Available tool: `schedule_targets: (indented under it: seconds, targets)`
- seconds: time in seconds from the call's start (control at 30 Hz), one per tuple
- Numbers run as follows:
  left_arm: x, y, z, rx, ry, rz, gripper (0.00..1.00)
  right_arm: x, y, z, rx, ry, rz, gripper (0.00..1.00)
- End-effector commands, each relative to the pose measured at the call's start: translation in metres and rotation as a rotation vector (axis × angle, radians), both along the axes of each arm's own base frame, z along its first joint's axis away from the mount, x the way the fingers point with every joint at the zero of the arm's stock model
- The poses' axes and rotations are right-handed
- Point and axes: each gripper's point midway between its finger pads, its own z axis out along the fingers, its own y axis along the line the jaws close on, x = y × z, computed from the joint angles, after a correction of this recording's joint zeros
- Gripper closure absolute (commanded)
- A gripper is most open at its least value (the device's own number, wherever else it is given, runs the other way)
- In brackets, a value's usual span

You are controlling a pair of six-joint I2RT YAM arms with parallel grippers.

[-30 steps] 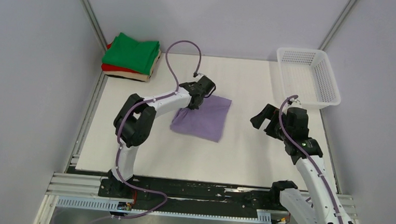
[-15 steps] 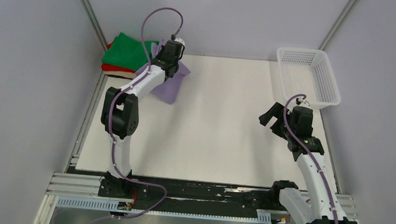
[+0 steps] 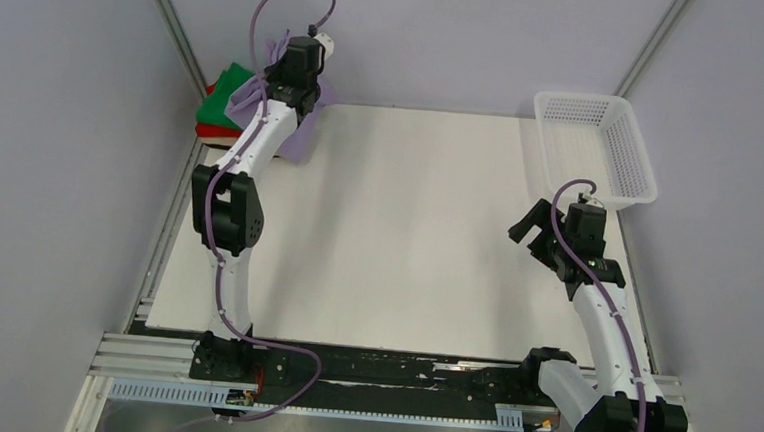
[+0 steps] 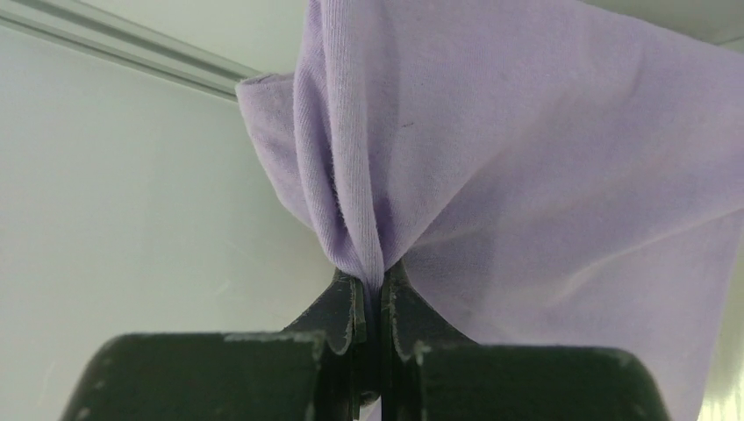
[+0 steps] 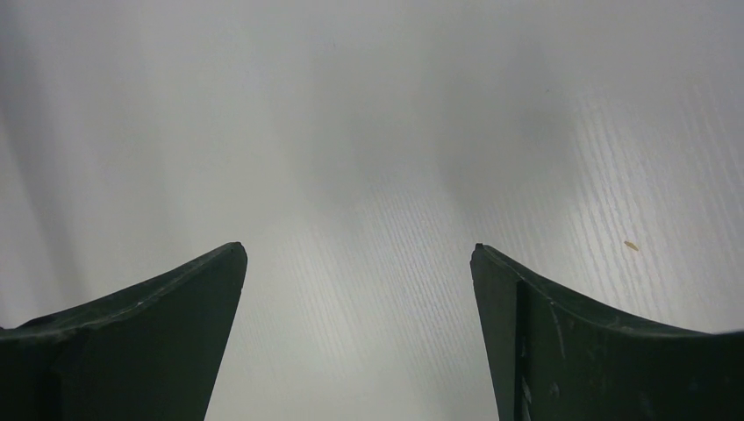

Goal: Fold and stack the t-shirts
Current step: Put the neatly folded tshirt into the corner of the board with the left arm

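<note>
Lavender t-shirt (image 4: pixel 526 175) cloth hangs bunched from the left gripper (image 4: pixel 371 294). Its jaws are clenched on a gathered fold, and the rest drapes away beyond the tips and off to one side. In the top view that gripper is stretched to the far left corner. The green t-shirt (image 3: pixel 228 86) and the red t-shirt (image 3: pixel 206 130) lie stacked just below and beside it, partly hidden by the arm and the hanging cloth. Whether a beige one lies beneath them cannot be told.

The step in hand looks like laying the lavender shirt on that stack. Done well, the free hem would land first on the stack's edge, and the gripper would then sink and draw across so the cloth rolls out flat. The pinch should open only once the fabric rests on the green layer. Letting go from height risks a crumpled heap or a slide onto the worktop (image 3: pixel 407 228).

The right gripper (image 5: pixel 358 254) is spread wide and holds nothing. It hovers over bare worktop, well apart from the stack, with the white mesh basket (image 3: pixel 627 156) beyond it.
</note>
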Motion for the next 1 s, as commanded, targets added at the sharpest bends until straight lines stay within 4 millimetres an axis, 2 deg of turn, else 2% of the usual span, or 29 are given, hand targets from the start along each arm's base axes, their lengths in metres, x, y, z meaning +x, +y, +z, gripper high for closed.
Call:
schedule_targets:
  seconds: [0.0, 0.13, 0.23, 0.4, 0.43, 0.47, 0.5, 0.53, 0.57, 0.6, 0.63, 0.73, 0.87, 0.9, 0.93, 0.97]
  targets:
    - [0.003, 0.008, 0.072, 0.018, -0.139, -0.011, 1.0, 0.007, -0.009, 0.011, -0.02, -0.037, -0.043, 0.0]
    - [0.0, 0.008, 0.09, 0.002, -0.179, -0.028, 1.0, 0.007, -0.013, 0.011, -0.028, -0.036, -0.062, 0.0]
    - [0.003, 0.012, 0.093, -0.009, -0.198, -0.025, 1.0, 0.006, -0.014, 0.01, -0.028, -0.03, -0.068, 0.0]
    - [0.015, 0.029, 0.081, -0.055, -0.206, 0.0, 1.0, 0.006, -0.015, 0.014, -0.031, -0.041, -0.071, 0.0]
    - [0.019, 0.029, 0.074, -0.081, -0.198, -0.01, 1.0, 0.006, -0.016, 0.015, -0.035, -0.043, -0.075, 0.0]
    - [0.02, 0.035, 0.076, -0.092, -0.202, -0.004, 1.0, 0.006, -0.016, 0.016, -0.036, -0.046, -0.078, 0.0]
    - [0.025, 0.036, 0.068, -0.108, -0.197, -0.004, 1.0, 0.005, -0.017, 0.017, -0.039, -0.048, -0.08, 0.0]
    - [0.027, 0.043, 0.07, -0.114, -0.208, 0.005, 1.0, 0.005, -0.017, 0.017, -0.04, -0.05, -0.083, 0.0]
    - [0.032, 0.045, 0.062, -0.124, -0.202, 0.011, 1.0, 0.005, -0.017, 0.017, -0.039, -0.05, -0.084, 0.0]
    - [0.033, 0.052, 0.063, -0.13, -0.211, 0.021, 1.0, 0.005, -0.017, 0.017, -0.039, -0.049, -0.084, 0.0]
    - [0.039, 0.053, 0.052, -0.143, -0.2, 0.021, 1.0, 0.005, -0.017, 0.017, -0.039, -0.048, -0.084, 0.0]
    - [0.049, 0.067, 0.045, -0.161, -0.221, 0.041, 1.0, 0.005, -0.024, 0.014, -0.062, -0.037, -0.114, 0.0]
    - [0.066, 0.089, 0.021, -0.162, -0.236, 0.094, 1.0, 0.002, -0.024, 0.012, -0.061, -0.017, -0.117, 0.0]
    - [0.067, 0.098, 0.024, -0.168, -0.254, 0.108, 1.0, 0.002, -0.025, 0.011, -0.064, -0.013, -0.12, 0.0]
    - [0.071, 0.102, 0.014, -0.178, -0.254, 0.119, 1.0, 0.001, -0.025, 0.011, -0.065, -0.01, -0.124, 0.0]
    - [0.072, 0.112, 0.018, -0.184, -0.273, 0.136, 1.0, 0.0, -0.026, 0.011, -0.069, -0.008, -0.128, 0.0]
